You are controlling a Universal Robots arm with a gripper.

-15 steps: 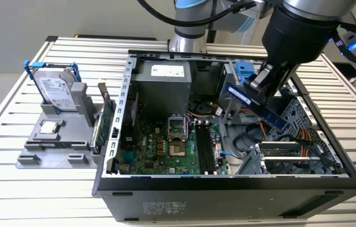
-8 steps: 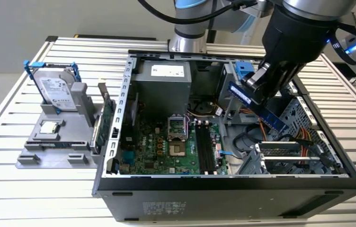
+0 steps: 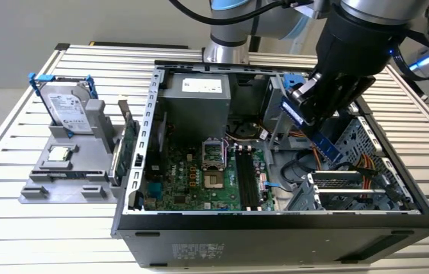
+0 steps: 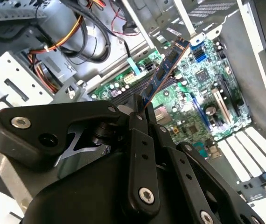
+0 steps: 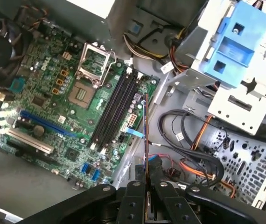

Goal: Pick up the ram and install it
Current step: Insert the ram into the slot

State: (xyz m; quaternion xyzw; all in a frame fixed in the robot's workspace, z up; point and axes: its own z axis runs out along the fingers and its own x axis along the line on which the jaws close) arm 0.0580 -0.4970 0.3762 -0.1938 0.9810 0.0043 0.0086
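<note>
Firmly in claw [image 3: 315, 123]: ram [image 3: 323, 142]

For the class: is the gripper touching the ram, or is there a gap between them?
Touching. In the second wrist view the gripper has its fingers shut on the ram.

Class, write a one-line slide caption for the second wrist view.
Black gripper holding the slim blue-labelled ram stick above the green motherboard inside the open computer case.

a silver-and-black arm [image 3: 359, 34] with pale blue joint caps, black cables, and screw-studded black fingers [image 4: 140, 158].
</note>
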